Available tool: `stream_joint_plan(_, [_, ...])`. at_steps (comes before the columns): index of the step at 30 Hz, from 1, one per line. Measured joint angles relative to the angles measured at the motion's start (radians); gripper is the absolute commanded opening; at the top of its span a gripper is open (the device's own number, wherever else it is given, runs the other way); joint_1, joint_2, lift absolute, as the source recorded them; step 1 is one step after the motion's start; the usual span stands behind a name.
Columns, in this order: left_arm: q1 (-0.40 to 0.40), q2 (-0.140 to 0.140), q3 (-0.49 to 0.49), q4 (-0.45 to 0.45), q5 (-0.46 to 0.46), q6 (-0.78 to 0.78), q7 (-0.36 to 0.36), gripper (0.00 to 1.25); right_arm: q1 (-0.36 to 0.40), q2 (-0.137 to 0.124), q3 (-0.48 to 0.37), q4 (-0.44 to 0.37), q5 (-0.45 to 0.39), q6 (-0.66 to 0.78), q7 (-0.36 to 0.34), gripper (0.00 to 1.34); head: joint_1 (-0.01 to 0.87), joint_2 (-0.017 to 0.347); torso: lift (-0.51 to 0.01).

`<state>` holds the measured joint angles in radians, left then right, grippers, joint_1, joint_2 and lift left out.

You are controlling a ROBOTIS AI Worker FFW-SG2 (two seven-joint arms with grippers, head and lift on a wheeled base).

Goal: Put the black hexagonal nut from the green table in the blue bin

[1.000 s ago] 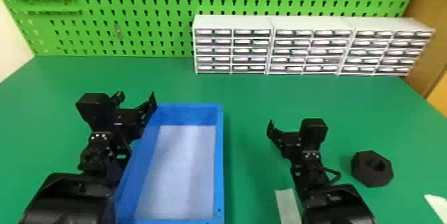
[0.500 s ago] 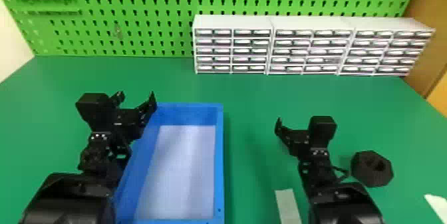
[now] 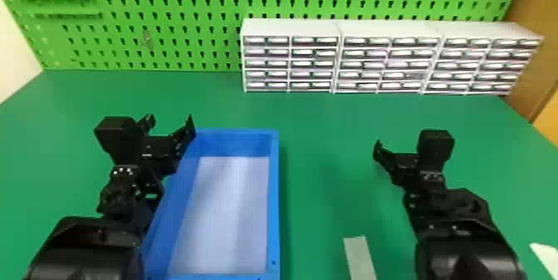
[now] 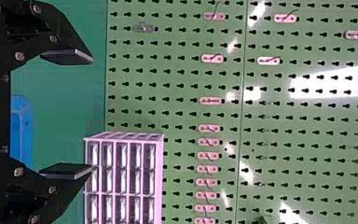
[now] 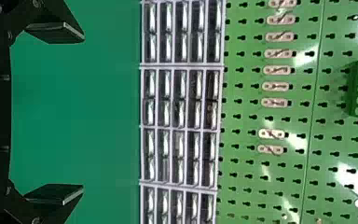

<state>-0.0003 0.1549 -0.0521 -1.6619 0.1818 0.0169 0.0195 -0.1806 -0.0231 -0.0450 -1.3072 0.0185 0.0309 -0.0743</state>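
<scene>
See black hexagonal nut (image 3: pixel 475 204) on green counter (image 3: pixel 324 175), partly hidden behind the right arm; can't tell if touching. Find right gripper (image 3: pixel 398 148) farther forward, with jaws spread wide. See left gripper (image 3: pixel 170 119), also with jaws spread, by the far left corner of blue bin (image 3: pixel 274 196). Note a broad green lane between the bin's right rim and the right gripper, bounded behind by white drawer units (image 3: pixel 290 28) and interrupted nearer by pale strip (image 3: pixel 359 256).
</scene>
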Motion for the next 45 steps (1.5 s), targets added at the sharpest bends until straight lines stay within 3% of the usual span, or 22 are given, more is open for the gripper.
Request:
stream_joint_plan(12, [0.0, 0.0, 0.0, 0.0, -0.001, 0.0, -0.001, 0.82, -0.001, -0.01, -0.068, -0.178, 0.052, 0.307, 0.046, 1.18, 0.686, 0.052, -0.097])
stream_joint_plan(27, [0.0, 0.0, 0.002, 0.0, -0.002, 0.0, 0.0, 0.82, -0.019, -0.045, -0.113, -0.375, 0.103, 0.669, 0.105, 1.23, 0.686, 0.052, -0.097])
stream_joint_plan(34, [0.001, 0.0, 0.002, 0.0, -0.002, 0.0, 0.0, 0.82, -0.041, -0.076, -0.12, -0.437, 0.13, 0.845, 0.189, 1.23, 0.686, 0.052, -0.097])
stream_joint_plan(45, [0.001, 0.0, 0.0, 0.0, -0.003, 0.0, 0.0, 0.82, -0.076, -0.119, -0.14, -0.447, 0.209, 1.029, 0.347, 1.23, 0.686, 0.052, -0.097])
